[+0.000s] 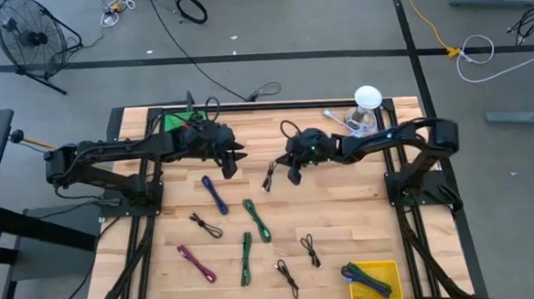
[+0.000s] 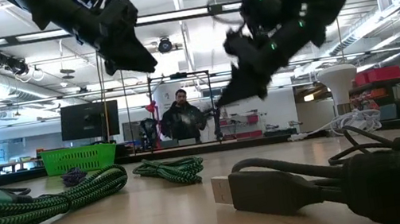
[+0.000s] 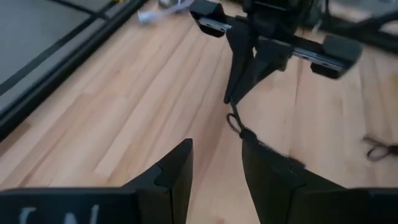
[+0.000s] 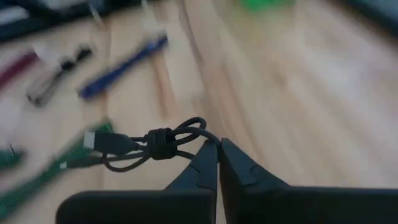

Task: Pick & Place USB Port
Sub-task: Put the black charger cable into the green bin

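A black USB cable [image 4: 158, 144], tied in a small bundle with its plug [image 4: 94, 140] at one end, hangs from my right gripper [image 4: 217, 148], which is shut on it over the middle of the table [image 1: 291, 173]. My left gripper [image 3: 216, 167] is open and holds nothing. It hovers just to the left of the cable [image 1: 232, 162] and faces the right gripper [image 3: 231, 98] across the boards. My right gripper pinches the cable's loop end [image 4: 201, 128] between its two fingertips. The fingers slant down from the table's right side. The bundle and plug trail away below the fingertips [image 3: 236, 123]. I cannot tell whether the lower end touches the wood.
Several more cables lie on the near half of the table: blue [image 1: 214, 194], green [image 1: 257, 220], purple [image 1: 197, 263] and black [image 1: 311, 250]. A yellow tray [image 1: 394, 273] with cables stands at the near right corner. A green basket [image 1: 176, 120] and a white lamp [image 1: 367, 98] are at the far edge.
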